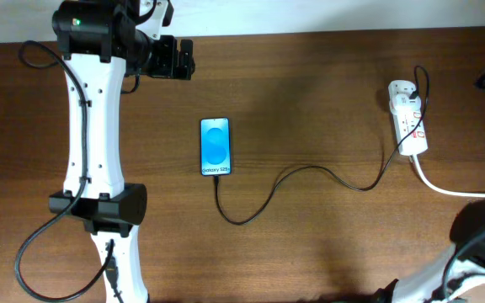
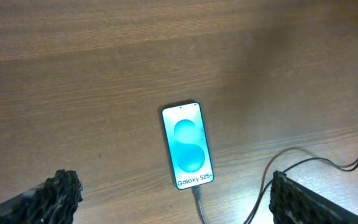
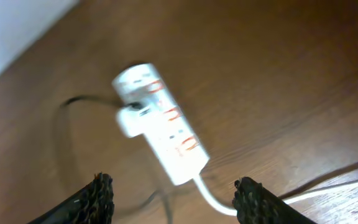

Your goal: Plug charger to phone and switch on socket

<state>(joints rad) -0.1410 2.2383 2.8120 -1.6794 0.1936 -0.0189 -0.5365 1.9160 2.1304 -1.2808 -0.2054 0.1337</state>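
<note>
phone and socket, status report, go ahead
Left gripper open, off phone; right gripper open, facing socket. Charger meets phone's bottom edge, looks plugged. Switches unreadable. Nothing in the way.

matt wood table [image 1: 327, 93], glossy phone [image 1: 215, 146], seemingly plastic socket [image 1: 407, 119]

The phone [image 1: 215, 146] lies flat, face up, near the middle of the wooden table, its blue screen lit and a white strip reading "Galaxy S25+" at its near end. The charger [image 1: 310, 171], a thin black cable, meets that near end, loops just below it and snakes right to the socket [image 1: 407, 118]. This is a small white strip with red markings, lying well apart from the phone, a white adapter plugged into it and a thick white cord leaving its near end.
</note>
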